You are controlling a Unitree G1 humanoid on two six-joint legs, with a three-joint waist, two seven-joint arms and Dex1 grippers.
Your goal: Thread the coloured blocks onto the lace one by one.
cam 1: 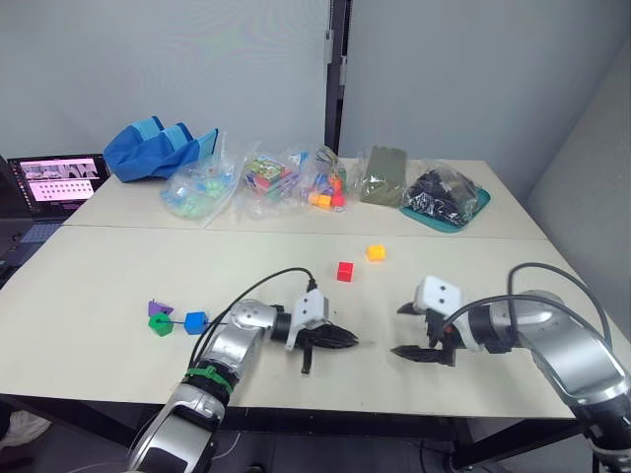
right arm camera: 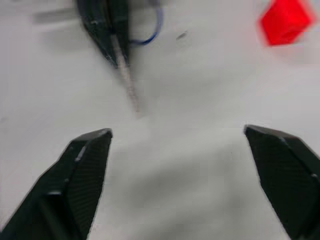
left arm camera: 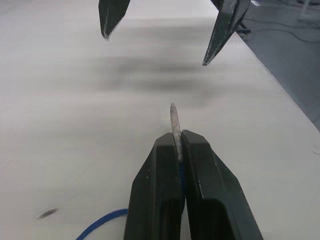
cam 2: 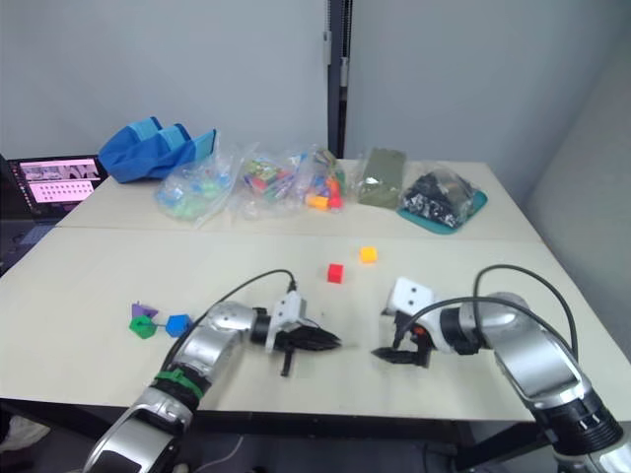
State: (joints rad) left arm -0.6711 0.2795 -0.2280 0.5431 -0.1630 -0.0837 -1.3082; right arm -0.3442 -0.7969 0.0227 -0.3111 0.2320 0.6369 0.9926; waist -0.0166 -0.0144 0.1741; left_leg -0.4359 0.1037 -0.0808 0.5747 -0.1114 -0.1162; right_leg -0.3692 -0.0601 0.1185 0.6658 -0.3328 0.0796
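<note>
On the pale matte table (cam 1: 99, 256), a purple wedge (cam 1: 158, 308), green cube (cam 1: 161, 326) and blue cube (cam 1: 195, 322) cluster well left of the left gripper (cam 1: 340, 340), whose black fingers are pinched on the lace (left arm camera: 102, 221), its stiff, pale, rough-looking tip (left arm camera: 174, 120) jutting toward the right gripper (cam 1: 406, 330). That gripper, just right of the tip, stands spread wide and holds nothing. A glossy red cube (cam 1: 344, 271) and an orange-yellow cube (cam 1: 376, 252) sit beyond the tip, apart from it. The thin cord looks limp, so a loose hand-over could likely let the tip droop or slip; the small, smooth cubes may skid when nudged.
</note>
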